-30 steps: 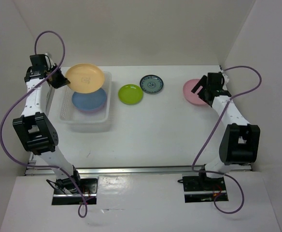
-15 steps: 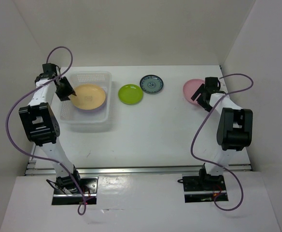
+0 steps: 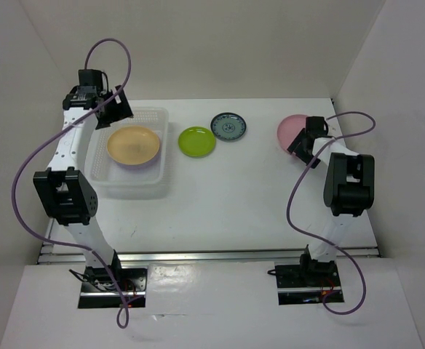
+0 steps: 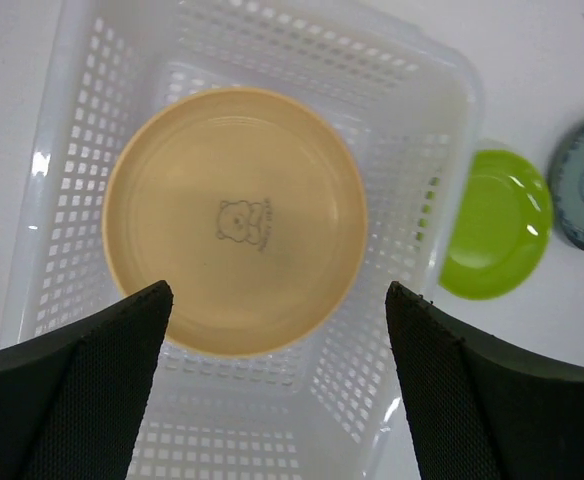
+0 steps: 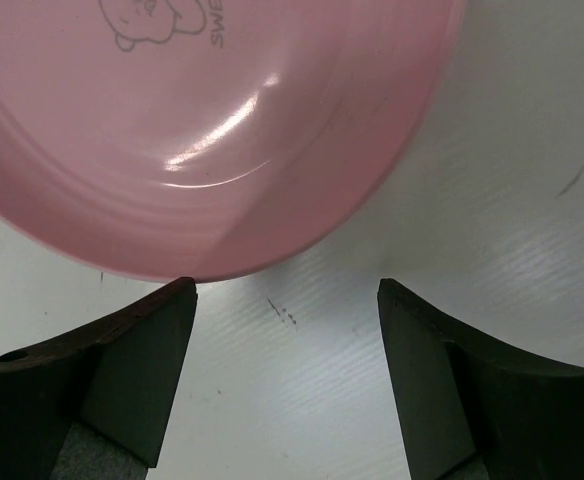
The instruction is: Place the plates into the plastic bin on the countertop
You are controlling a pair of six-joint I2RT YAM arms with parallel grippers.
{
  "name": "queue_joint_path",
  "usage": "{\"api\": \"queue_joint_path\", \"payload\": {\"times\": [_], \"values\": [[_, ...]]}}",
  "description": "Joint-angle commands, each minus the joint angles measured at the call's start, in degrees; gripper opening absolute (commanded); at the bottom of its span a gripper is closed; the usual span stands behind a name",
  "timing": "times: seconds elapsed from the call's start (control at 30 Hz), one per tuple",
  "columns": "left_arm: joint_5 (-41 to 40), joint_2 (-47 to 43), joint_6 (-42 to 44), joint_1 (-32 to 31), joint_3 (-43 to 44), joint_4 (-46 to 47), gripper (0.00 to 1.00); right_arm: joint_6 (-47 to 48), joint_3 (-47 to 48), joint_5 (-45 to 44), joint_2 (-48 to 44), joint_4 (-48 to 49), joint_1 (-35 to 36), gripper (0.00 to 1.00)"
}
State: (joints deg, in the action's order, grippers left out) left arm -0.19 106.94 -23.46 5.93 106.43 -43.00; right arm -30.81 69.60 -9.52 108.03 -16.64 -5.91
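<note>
The left hand (image 4: 278, 298) hangs wide open and empty above the translucent white lattice-sided plastic bin (image 4: 412, 130), where the round orange-yellow plastic plate (image 4: 234, 220) lies. The right hand (image 5: 287, 290), also spread wide and empty, is just beside the round pink plastic plate (image 5: 222, 130) on the white tabletop (image 5: 492, 180).

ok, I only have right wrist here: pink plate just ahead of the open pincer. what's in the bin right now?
Observer: An orange-yellow plate lies flat inside the plastic bin.
Operator: left pincer holding anything?
Observer: No. The left pincer hangs open and empty above that plate.
Operator: what's loose besides mine?
Observer: A lime green plate and a dark teal patterned plate, on the countertop between the bin and the pink plate.
</note>
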Motion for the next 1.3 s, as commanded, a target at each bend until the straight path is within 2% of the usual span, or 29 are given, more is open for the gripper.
{"api": "queue_joint_path", "payload": {"times": [0.0, 0.1, 0.2, 0.33, 0.43, 0.47, 0.6, 0.97, 1.17, 1.23, 1.27], "values": [[0.2, -5.8, 1.8, -1.5, 2.3, -0.4, 0.93, -0.1, 4.1, -3.2, 2.9, 2.5, -0.7, 0.80], [2.8, -7.0, 1.8, -3.2, 1.8, 0.1, 0.94, -0.7, 5.3, -3.2, 4.1, 2.5, -0.7, 0.74], [2.8, -7.5, 1.8, -5.8, 1.8, 0.7, 0.94, -0.7, 5.9, -2.0, 4.6, 2.5, -0.7, 0.74], [2.8, -6.5, 1.8, -7.2, 2.5, 0.1, 0.94, -0.7, 4.2, -1.5, 0.4, 1.9, -0.7, 0.74], [4.0, -6.5, 1.8, -7.7, 3.0, 0.1, 0.94, -1.2, 2.8, -2.0, -3.9, 2.4, -0.7, 0.79], [4.0, -6.5, 1.8, -8.2, 3.0, 0.6, 0.94, -1.2, 2.8, -2.5, -5.5, 2.4, -0.7, 0.84], [4.6, -6.0, 1.8, -8.2, 3.0, 1.2, 0.94, -1.2, 4.5, -4.8, -6.7, 2.4, -0.7, 0.87], [6.3, -6.6, 2.8, -8.2, 3.0, 1.2, 0.94, -3.0, 10.2, -9.1, 3.0, -1.5, -2.6, 0.87], [6.9, -7.2, 2.8, -8.7, 3.6, 1.7, 0.95, -3.0, 9.9, -10.3, 6.4, -0.1, -2.6, 0.83], [7.5, -7.2, 2.8, -8.7, 3.6, 1.7, 0.95, -3.0, 10.6, -10.3, 8.2, -0.1, -2.6, 0.78], [7.5, -7.2, 2.8, -8.7, 3.6, 1.7, 0.95, -3.6, 10.6, -11.0, 8.2, 0.6, -2.6, 0.71]]}}
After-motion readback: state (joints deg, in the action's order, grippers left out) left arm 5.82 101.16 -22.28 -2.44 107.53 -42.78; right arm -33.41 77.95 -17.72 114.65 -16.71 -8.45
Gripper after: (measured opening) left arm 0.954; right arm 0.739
